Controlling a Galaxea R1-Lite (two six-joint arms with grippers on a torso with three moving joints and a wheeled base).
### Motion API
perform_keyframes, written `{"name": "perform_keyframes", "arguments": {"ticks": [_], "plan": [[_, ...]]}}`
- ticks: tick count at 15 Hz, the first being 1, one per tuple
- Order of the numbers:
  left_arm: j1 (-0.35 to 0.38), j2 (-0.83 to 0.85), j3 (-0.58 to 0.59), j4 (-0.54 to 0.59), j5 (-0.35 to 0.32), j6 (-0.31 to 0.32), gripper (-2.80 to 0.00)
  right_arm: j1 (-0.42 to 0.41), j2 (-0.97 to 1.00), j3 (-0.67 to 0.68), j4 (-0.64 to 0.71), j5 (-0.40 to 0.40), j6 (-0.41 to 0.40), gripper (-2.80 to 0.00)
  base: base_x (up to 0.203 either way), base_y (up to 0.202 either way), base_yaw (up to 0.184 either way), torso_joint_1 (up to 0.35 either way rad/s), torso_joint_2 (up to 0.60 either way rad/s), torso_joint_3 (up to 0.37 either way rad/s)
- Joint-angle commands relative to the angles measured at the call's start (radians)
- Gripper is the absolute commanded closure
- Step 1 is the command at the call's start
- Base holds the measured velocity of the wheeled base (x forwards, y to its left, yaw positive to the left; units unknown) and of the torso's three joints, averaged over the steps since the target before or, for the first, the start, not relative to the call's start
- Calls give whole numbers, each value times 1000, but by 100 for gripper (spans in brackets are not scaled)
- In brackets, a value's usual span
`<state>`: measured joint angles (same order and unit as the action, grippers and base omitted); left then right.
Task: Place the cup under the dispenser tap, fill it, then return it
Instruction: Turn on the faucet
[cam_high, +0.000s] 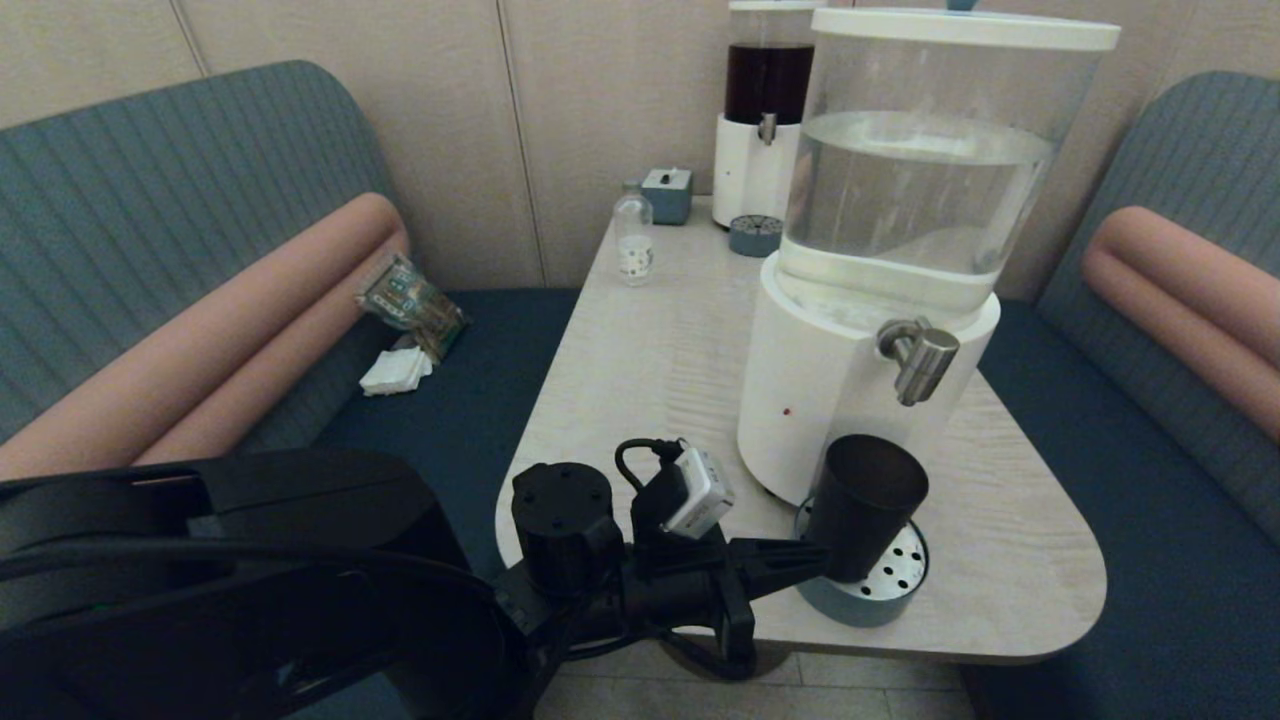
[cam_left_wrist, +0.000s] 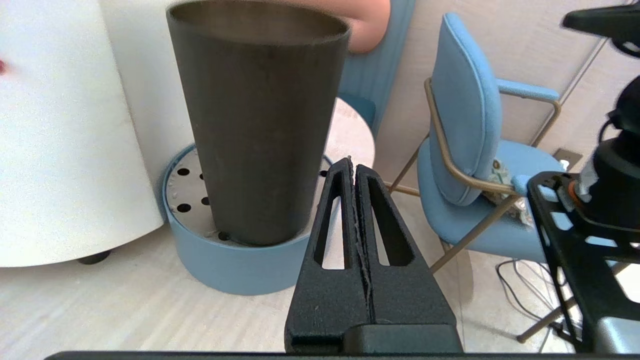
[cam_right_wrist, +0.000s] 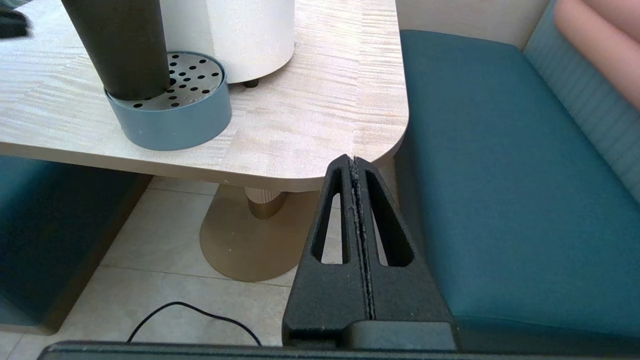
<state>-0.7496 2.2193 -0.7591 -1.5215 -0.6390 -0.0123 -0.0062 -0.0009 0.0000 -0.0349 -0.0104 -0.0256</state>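
The matte black cup (cam_high: 860, 505) (cam_left_wrist: 260, 125) (cam_right_wrist: 120, 45) stands upright on the blue drip tray (cam_high: 860, 605) (cam_left_wrist: 225, 270) (cam_right_wrist: 175, 125), toward the tray's left side. The brushed-steel tap (cam_high: 918, 358) of the big white-based dispenser (cam_high: 800, 400) juts out above the cup's mouth. My left gripper (cam_high: 815, 562) (cam_left_wrist: 352, 162) is shut and empty, level with the cup's lower wall and close beside it; whether they touch is unclear. My right gripper (cam_right_wrist: 354, 159) is shut and empty, low off the table's front right corner, outside the head view.
The table (cam_high: 640, 380) also holds a slimmer dark-liquid dispenser (cam_high: 765, 110), a small clear bottle (cam_high: 633, 240) and a small grey-blue box (cam_high: 667, 195) at the back. A snack bag (cam_high: 410, 300) and napkin (cam_high: 395, 370) lie on the left bench. Benches flank both sides.
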Motion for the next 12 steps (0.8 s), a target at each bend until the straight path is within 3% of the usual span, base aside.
{"name": "perform_keyframes", "arguments": {"ticks": [1,12], "plan": [[-5,46,-23,-9,-4,-1,0,0,1,14,0,0,0,0,0,0,0,0,0,0],[-16,140,-133,-9,-2,-6,0,0,1,14,1,0,3,0,0,0,0,0,0,0]]}}
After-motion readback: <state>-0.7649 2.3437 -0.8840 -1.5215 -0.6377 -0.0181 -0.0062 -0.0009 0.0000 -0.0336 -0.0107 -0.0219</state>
